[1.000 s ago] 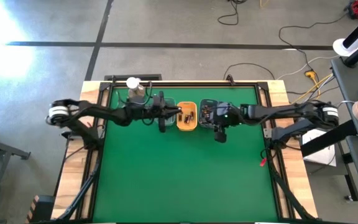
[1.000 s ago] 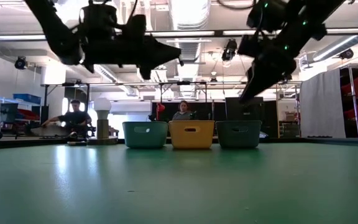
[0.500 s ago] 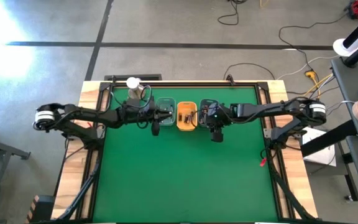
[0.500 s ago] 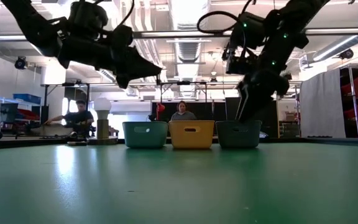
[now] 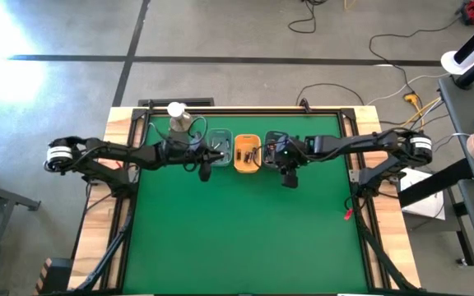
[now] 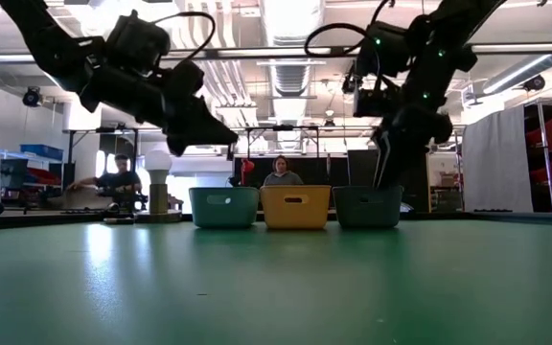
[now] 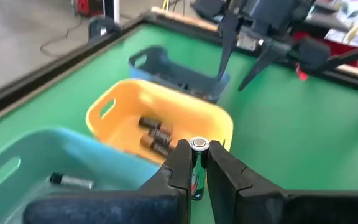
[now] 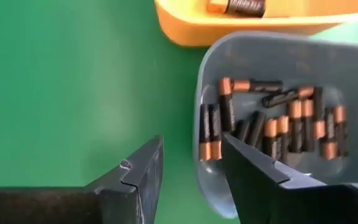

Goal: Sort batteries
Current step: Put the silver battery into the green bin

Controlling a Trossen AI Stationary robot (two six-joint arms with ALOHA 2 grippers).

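Three small trays sit in a row — the left gripper [image 7: 197,151] pinches one battery [image 7: 197,167] above the teal tray [image 7: 55,162], while the right gripper [image 8: 191,163], fingers parted and empty, hovers over the battery-filled blue tray [image 8: 213,81].

Three trays [image 5: 247,154] side by side hold batteries [image 8: 272,127].

Two black jointed arms, white collar at each outer joint. Black cables loop along the links. Green LEDs on right wrist. Dark tapered jaws.

Yellow tray [image 7: 110,112]; pale teal tray [image 7: 17,163]; black-and-copper batteries [image 8: 272,127]; green table [image 5: 245,230]
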